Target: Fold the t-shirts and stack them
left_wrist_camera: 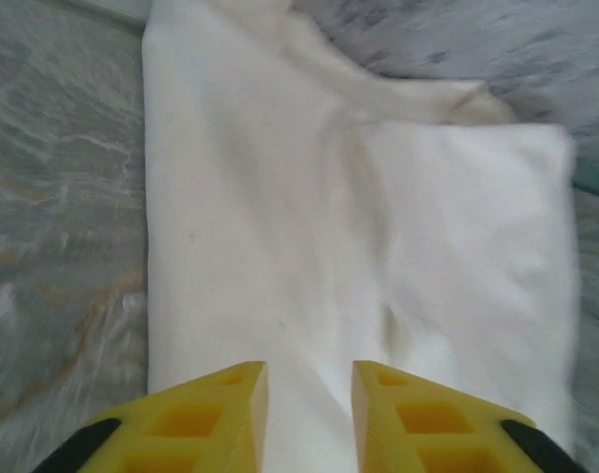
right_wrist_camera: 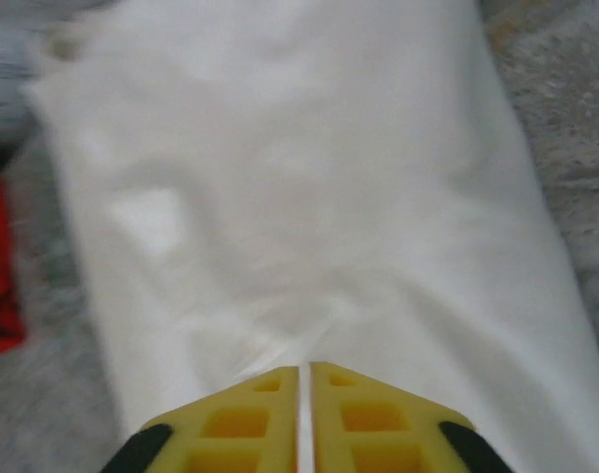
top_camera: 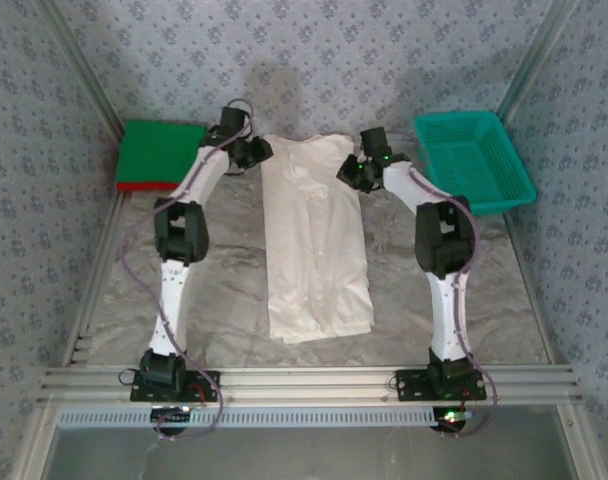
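One off-white t-shirt (top_camera: 314, 250), one green t-shirt (top_camera: 162, 150) atop one red t-shirt (top_camera: 144, 186), left fingers (left_wrist_camera: 216, 419) spread, right fingers (right_wrist_camera: 245, 424) nearly closed above off-white cloth

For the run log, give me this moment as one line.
off-white t-shirt: folded lengthwise, table centre | left gripper: open over it | right gripper: nearly closed over it | stack: green t-shirt on red t-shirt, far left

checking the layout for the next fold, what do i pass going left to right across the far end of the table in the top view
green t-shirt → left claw → off-white t-shirt → right claw → teal basket
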Controlling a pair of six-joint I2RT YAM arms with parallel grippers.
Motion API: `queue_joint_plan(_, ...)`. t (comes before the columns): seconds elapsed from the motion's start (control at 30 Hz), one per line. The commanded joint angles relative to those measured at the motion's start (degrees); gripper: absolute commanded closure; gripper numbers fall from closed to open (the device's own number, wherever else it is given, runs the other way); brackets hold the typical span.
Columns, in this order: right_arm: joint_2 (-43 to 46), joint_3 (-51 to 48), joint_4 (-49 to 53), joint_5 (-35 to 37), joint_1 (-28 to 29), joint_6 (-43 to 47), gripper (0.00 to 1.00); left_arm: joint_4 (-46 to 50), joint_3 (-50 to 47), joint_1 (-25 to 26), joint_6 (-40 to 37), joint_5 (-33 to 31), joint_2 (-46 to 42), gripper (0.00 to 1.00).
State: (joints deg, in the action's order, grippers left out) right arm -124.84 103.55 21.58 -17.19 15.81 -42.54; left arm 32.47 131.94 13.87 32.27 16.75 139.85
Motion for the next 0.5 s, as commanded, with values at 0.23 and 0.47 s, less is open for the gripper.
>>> queue_joint_plan(0.23,45.4,-50.0,-7.6,-4.1,5.1,9.4,0.72,-20.3,-72.0,5.7,4.4,0.1,-61.2,0.5)
queue_joint_plan(0.47,67.5,-71.8,1.9,-8.0,4.1,3.2,0.61,-12.3,-96.6,18.0,12.8,2.5,-80.2,0.31)
